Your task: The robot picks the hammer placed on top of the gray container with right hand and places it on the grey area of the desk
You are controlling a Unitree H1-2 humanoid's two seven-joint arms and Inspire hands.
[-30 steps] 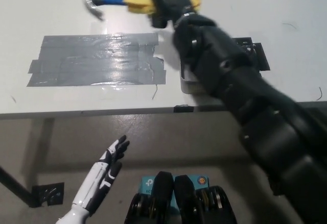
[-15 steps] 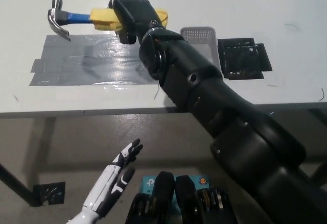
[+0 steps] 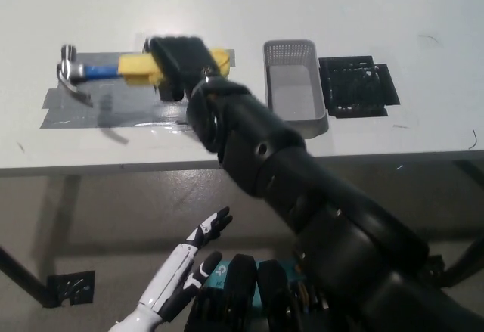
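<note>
My black right hand (image 3: pixel 178 63) is shut on the yellow grip of the hammer (image 3: pixel 113 69), holding it just above the grey taped area (image 3: pixel 113 113) of the white desk. The hammer lies level, its blue neck and metal head (image 3: pixel 69 71) pointing to the picture's left, over the tape's left end. The gray container (image 3: pixel 295 90) stands to the right of my arm with nothing inside it. My white left hand (image 3: pixel 185 271) hangs open below the desk edge.
A black mat (image 3: pixel 357 86) lies right of the container. The desk's front edge (image 3: pixel 113 168) crosses the picture, with floor below it. My right forearm (image 3: pixel 265 166) reaches diagonally over the desk edge.
My right hand has carried the hammer left and down, from behind the tape to just over it. The container, hidden by my arm before, now shows. My left hand has drifted slightly right.
</note>
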